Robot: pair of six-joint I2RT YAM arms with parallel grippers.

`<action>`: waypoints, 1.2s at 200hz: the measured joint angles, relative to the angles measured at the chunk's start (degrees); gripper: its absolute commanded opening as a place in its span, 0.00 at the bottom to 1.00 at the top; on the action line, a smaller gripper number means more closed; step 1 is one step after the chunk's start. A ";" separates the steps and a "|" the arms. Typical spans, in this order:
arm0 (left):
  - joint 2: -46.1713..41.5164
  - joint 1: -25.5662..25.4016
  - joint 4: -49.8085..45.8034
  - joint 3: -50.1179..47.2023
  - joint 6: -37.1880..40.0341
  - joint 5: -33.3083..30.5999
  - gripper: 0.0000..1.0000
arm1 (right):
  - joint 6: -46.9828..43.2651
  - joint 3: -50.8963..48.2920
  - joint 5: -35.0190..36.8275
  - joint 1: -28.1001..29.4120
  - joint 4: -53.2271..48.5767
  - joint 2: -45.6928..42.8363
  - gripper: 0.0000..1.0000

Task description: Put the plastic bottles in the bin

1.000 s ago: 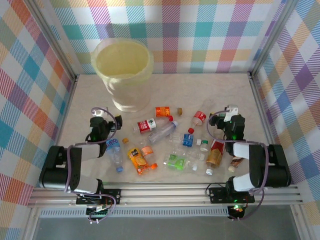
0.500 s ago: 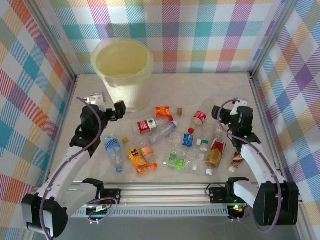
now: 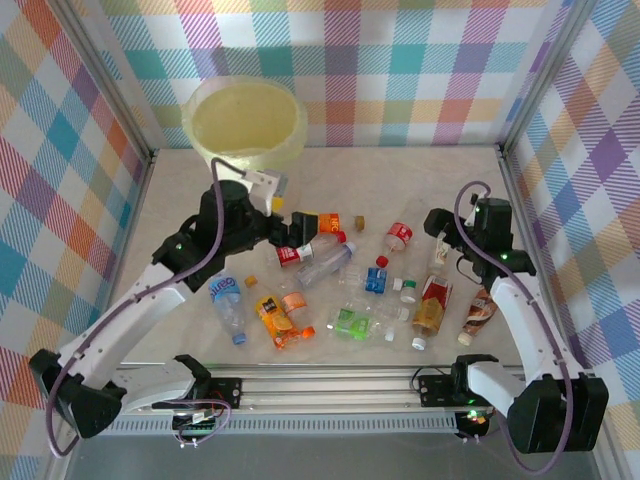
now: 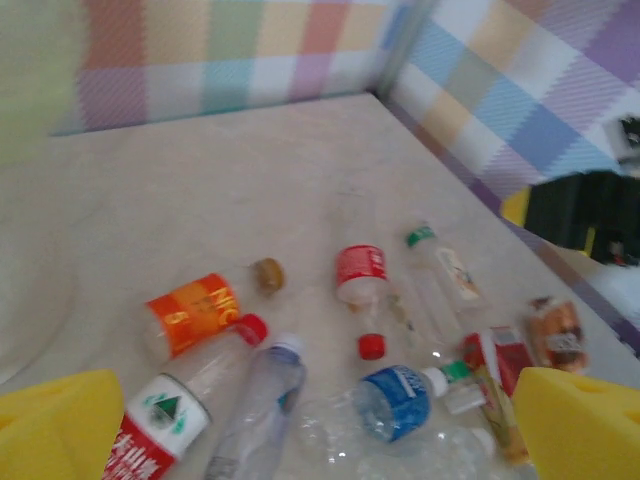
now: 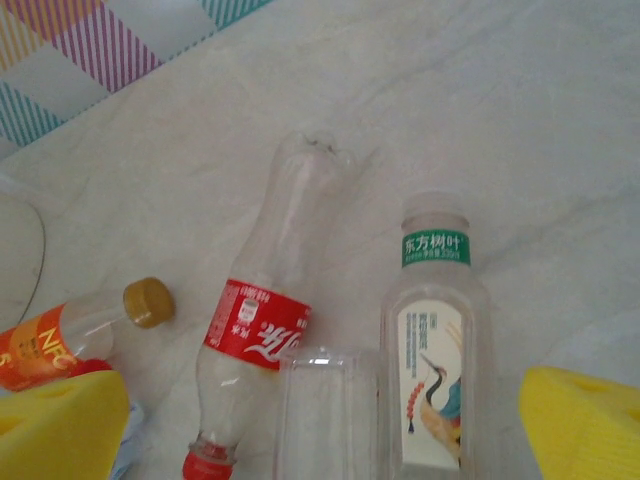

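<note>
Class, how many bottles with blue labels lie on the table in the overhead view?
2. The left blue-label bottle lies at the pile's left edge; the middle blue-label bottle lies mid-pile. The left arm may hide more.

Pastel checked cloth walls (image 3: 420,60) close in three sides of a pale marbled counter (image 3: 400,185), with metal rails (image 3: 330,382) along its near edge.
</note>
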 measured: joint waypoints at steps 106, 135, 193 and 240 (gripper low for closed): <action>11.19 -3.30 -4.04 11.87 5.60 7.78 1.00 | 5.95 15.41 -4.61 0.57 -12.59 17.25 0.87; 10.60 -4.11 -3.06 8.72 6.99 8.50 1.00 | 7.52 18.53 -4.83 2.19 -13.00 23.04 0.85; 4.66 -7.32 1.60 -1.18 7.37 2.97 1.00 | 9.62 25.03 -4.33 6.01 -13.20 33.24 0.80; 4.74 -7.89 2.05 -1.16 8.33 0.63 1.00 | 10.47 28.48 -2.51 6.82 -13.60 38.66 0.77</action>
